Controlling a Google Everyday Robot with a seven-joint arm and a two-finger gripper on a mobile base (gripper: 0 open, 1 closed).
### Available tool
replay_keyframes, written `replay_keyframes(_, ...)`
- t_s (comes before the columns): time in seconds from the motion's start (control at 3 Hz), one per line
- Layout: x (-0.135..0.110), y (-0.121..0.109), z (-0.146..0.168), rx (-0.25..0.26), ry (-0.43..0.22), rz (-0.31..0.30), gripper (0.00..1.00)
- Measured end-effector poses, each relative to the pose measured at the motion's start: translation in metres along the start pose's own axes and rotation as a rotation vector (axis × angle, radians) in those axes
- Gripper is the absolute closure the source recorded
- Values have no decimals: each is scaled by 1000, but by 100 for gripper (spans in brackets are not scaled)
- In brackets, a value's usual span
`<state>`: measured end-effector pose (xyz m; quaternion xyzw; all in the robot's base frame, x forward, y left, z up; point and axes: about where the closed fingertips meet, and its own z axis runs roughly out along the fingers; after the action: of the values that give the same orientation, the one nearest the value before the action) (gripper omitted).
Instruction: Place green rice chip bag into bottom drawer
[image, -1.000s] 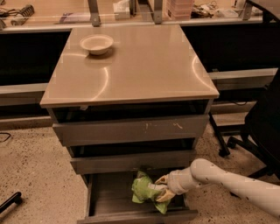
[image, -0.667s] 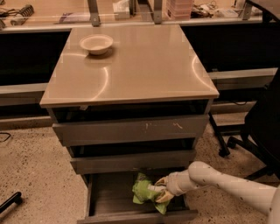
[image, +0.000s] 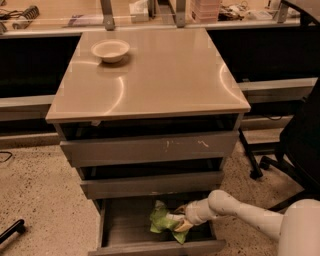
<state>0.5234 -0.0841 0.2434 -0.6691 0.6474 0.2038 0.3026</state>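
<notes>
The green rice chip bag (image: 161, 221) is lime green and wrinkled, and sits inside the open bottom drawer (image: 120, 222), right of its middle. My gripper (image: 178, 219) reaches in from the right on a white arm and is shut on the bag's right side, low inside the drawer. The bag appears to rest on or just above the grey tray. The drawer's flat front (image: 150, 248) shows along the bottom edge of the view.
A beige cabinet top (image: 155, 75) carries a white bowl (image: 110, 50) at its back left. Two shallower grey drawers (image: 150, 147) sit above, the upper one scratched. A black office chair (image: 295, 145) stands to the right. A black object (image: 12, 231) lies on the speckled floor at left.
My gripper and the bag have shifted slightly left and deeper into the bottom drawer. The drawers and bowl have not moved.
</notes>
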Motion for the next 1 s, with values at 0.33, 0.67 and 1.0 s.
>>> replay_keyframes(0.33, 8, -10, 16, 36, -11, -31, 100)
replay_keyframes(0.67, 14, -18, 27, 81, -17, -48, 100)
replay_keyframes(1.0, 21, -25, 41, 97, -20, -53, 100)
